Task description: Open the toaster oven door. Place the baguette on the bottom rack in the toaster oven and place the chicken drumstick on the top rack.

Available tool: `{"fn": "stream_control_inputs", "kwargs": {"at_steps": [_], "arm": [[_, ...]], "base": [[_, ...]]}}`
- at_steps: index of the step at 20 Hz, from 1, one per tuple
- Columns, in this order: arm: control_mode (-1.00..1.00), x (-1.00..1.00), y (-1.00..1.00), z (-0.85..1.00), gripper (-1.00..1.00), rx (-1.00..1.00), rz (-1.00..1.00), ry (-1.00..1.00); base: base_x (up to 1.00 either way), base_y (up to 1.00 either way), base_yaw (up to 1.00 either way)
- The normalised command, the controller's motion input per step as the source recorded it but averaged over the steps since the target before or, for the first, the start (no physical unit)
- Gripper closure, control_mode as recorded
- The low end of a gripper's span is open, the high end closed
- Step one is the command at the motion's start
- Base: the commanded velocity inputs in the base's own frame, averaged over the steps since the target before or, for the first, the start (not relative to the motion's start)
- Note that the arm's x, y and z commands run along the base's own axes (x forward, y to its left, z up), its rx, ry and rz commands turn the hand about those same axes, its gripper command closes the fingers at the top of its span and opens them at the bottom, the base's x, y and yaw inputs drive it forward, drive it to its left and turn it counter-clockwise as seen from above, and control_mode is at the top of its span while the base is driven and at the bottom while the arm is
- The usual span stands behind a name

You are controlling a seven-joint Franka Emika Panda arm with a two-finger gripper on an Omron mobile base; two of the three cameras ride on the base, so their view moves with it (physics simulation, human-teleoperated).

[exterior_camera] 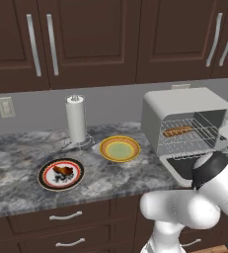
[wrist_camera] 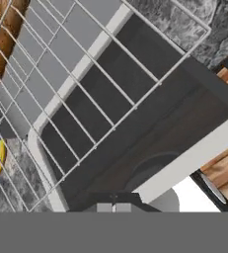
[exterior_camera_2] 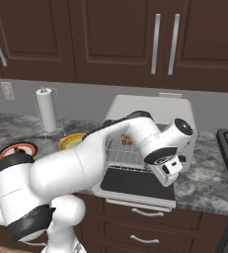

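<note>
Already toaster oven door (exterior_camera: 182,168) down flat, toaster oven (exterior_camera: 184,116) open. Baguette (exterior_camera: 177,131) lies on bottom rack (exterior_camera: 189,141), as far as I judge; top rack (exterior_camera: 192,123) bare. Gripper (wrist_camera: 113,207) over open door, fingers pressed together, nothing between. Chicken drumstick (exterior_camera: 62,171) on red-rimmed plate (exterior_camera: 46,180) at left, well apart from oven. Yellow plate (exterior_camera: 119,148) w/o food. Next, I think: back arm out w/o catching rack wires, open fingers, come down on drumstick from above.

So there's a paper towel roll (exterior_camera: 76,118) on a wire stand near the back edge of the grey marble worktop (exterior_camera: 17,183), a yellow plate (exterior_camera: 119,148) mid-worktop, a red-rimmed plate (exterior_camera: 46,179) towards the front edge, and dark cabinets (exterior_camera: 91,39) above.
</note>
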Motion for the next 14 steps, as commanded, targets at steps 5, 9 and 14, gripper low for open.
{"fn": "stream_control_inputs", "kwargs": {"at_steps": [5, 9, 14], "arm": [[-1.0, -0.12, 0.57, 0.26, 1.0, -0.22, 0.2, -0.04], [-1.0, 0.0, 0.79, 0.17, 1.0, -0.2, 0.27, 0.01], [-1.0, 0.0, 0.79, 0.1, -1.0, -0.13, 0.3, 0.05]], "base": [[0.0, 0.0, 0.0], [0.0, 0.0, 0.0], [0.0, 0.0, 0.0]]}}
